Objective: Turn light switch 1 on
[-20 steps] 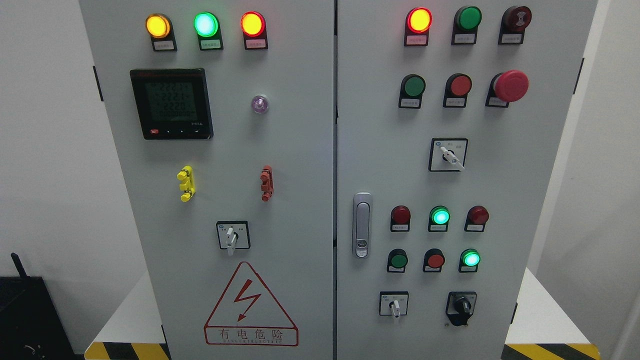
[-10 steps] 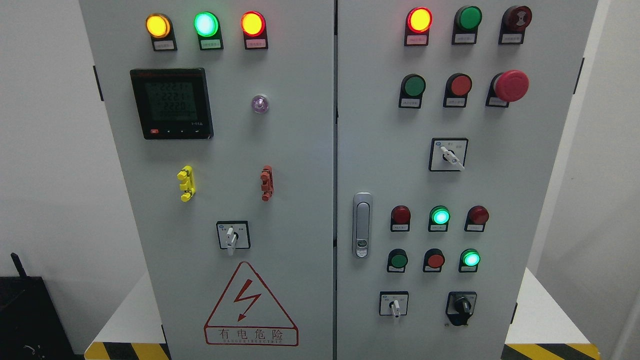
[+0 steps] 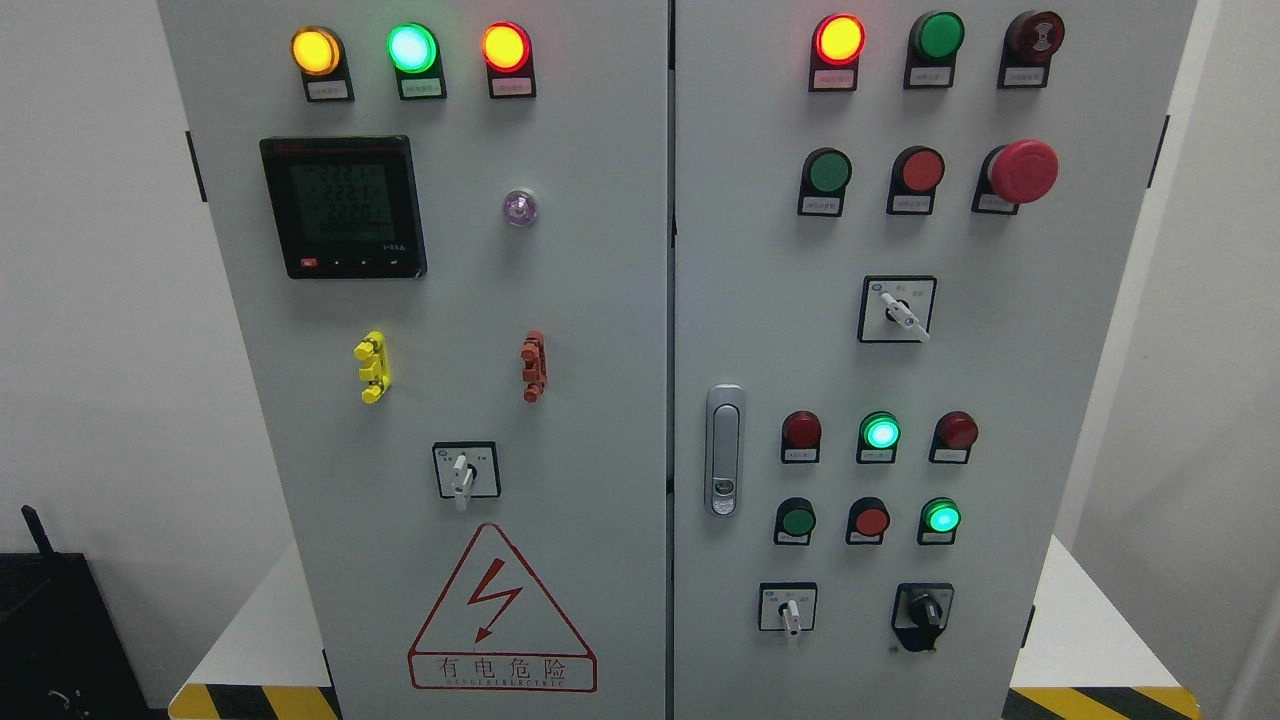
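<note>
Grey steel fills nearly everything I can see: an electrical cabinet (image 3: pixel 560 300) with two doors side by side, standing on a white platform (image 3: pixel 1085 630) edged with yellow and black hazard stripes. Neither of the robot's hands shows anywhere, so I cannot tell whether they are open or closed.

On the left door, three lamps glow along the top: a yellow lamp (image 3: pixel 315 51), a green lamp (image 3: pixel 412 47) and an orange-red lamp (image 3: pixel 506 47). Below them sits a digital meter (image 3: pixel 343 207) with a lit greenish screen, and to its right a small clear indicator (image 3: pixel 520 207). Lower down are a yellow clip (image 3: pixel 372 366) and a red clip (image 3: pixel 534 366), then a white-handled selector switch (image 3: pixel 465 470) pointing down, just above a red triangular warning sign (image 3: pixel 501 610).

On the right door, a lit red lamp (image 3: pixel 839 39) heads the top row, and a red mushroom stop button (image 3: pixel 1023 171) ends the second row. A rotary selector (image 3: pixel 897 309) with its handle tilted down to the right sits mid-door. A silver door latch (image 3: pixel 724 450) is near the door's left edge. Beside it come two rows of three small buttons and lamps, with a lit green lamp (image 3: pixel 880 432) in the upper row and a lit green button (image 3: pixel 941 517) in the lower. At the bottom are a small white-handled switch (image 3: pixel 789 607) and a black knob switch (image 3: pixel 923 610). The labels are too small to read, so I cannot tell which one is light switch 1.

A dark box (image 3: pixel 50 640) stands at the lower left, beside the platform.
</note>
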